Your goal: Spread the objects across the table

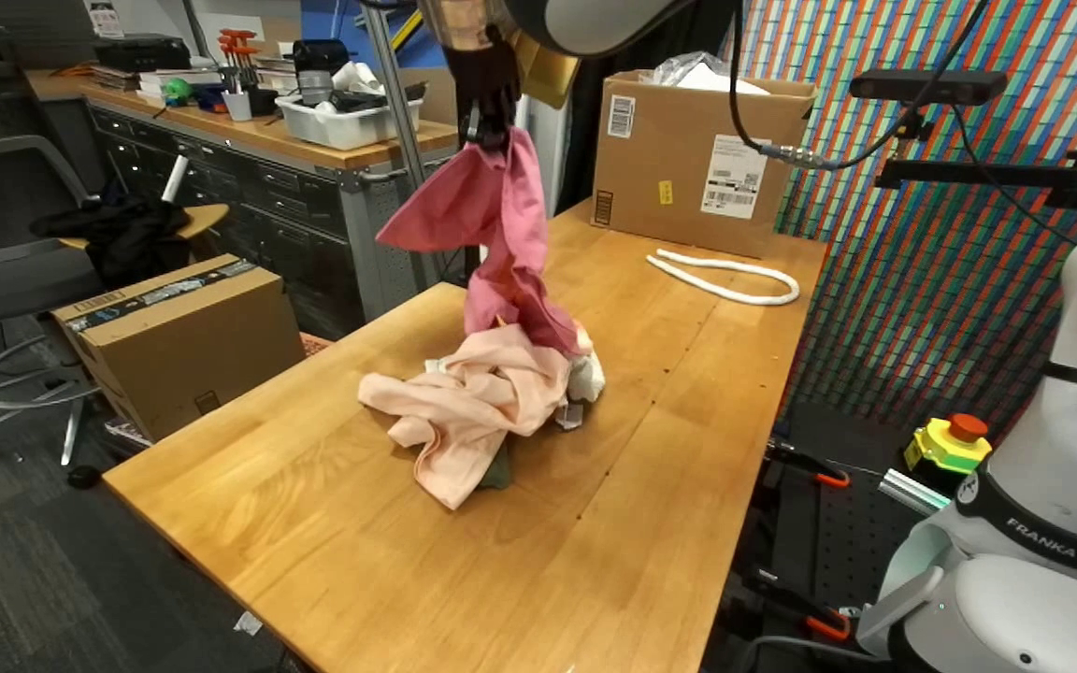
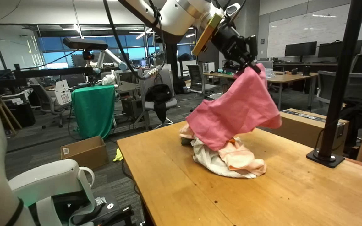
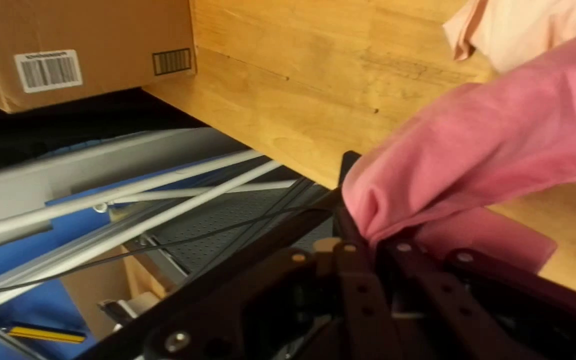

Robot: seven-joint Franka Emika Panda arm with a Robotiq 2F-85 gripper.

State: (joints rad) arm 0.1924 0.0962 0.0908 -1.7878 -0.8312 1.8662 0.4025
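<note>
My gripper (image 1: 490,140) is raised over the wooden table (image 1: 361,570), shut on a bunched corner of the pink cloth (image 2: 237,103). That cloth hangs down, and its lower end reaches the pile beneath. In the wrist view the pink fabric runs out from between the dark fingers of the gripper (image 3: 365,240). Crumpled on the table lies the peach-cream cloth (image 1: 478,383), with the white cloth (image 2: 211,160) partly under it. An olive-green piece (image 1: 498,470) pokes out at the pile's edge. A small orange bit (image 2: 232,141) shows where pink and peach meet; the rest of it is hidden.
A large cardboard box (image 1: 688,159) stands at an end of the table, with a white cord loop (image 1: 735,280) lying near it. A black pole (image 2: 331,94) rises from a base on the tabletop. The robot's own base (image 1: 1043,523) is beside the table.
</note>
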